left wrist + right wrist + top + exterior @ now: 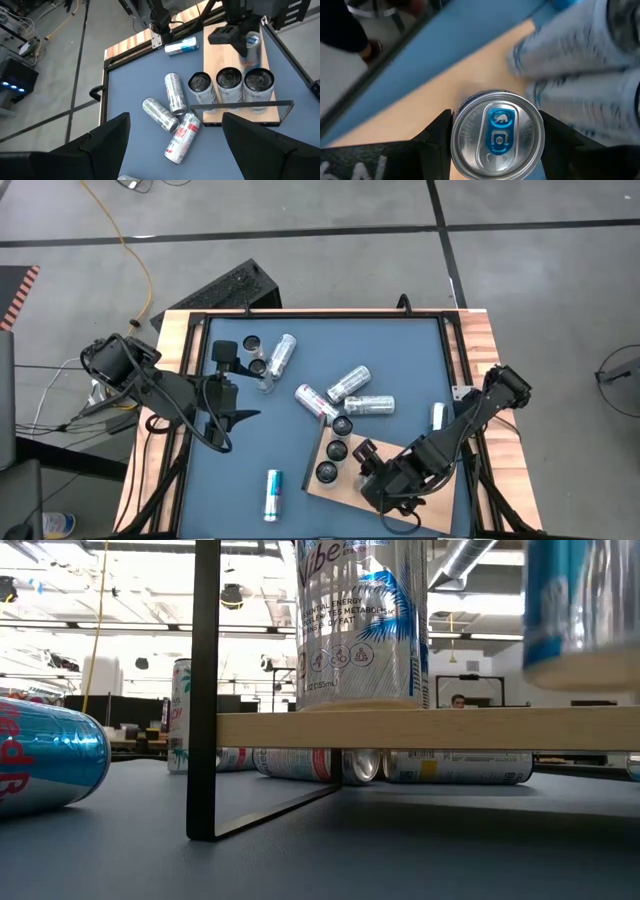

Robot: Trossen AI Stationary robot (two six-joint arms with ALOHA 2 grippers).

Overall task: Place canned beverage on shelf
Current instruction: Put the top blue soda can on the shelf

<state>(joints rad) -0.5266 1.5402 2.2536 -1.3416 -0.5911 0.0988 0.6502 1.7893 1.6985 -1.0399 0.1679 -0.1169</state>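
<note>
The shelf [340, 498], a light wooden board, lies at the table's near right. Three cans [230, 84] stand upright on it in a row. My right gripper [367, 455] is over the board beside that row, shut on a fourth silver canned beverage [497, 132] with a blue tab. In the low view this can [585, 600] shows blurred at the right, above the board's edge [430, 728]. My left gripper [242, 416] hangs open over the table's left part with nothing between its fingers. My right gripper pinches the can's side wall just below its top rim [454, 131] between its two fingers [432, 137], one on each side. The fingers come from above, slanting down. The can is upright over the board; its base is clear of the board.
Several cans lie loose on the blue tabletop: three near the middle [348, 383], one at the far left [282, 352], one at the near edge [272, 495], one by the right rail [437, 417]. Two upright cans [255, 352] stand far left. A black frame [240, 107] rises at the board's end.
</note>
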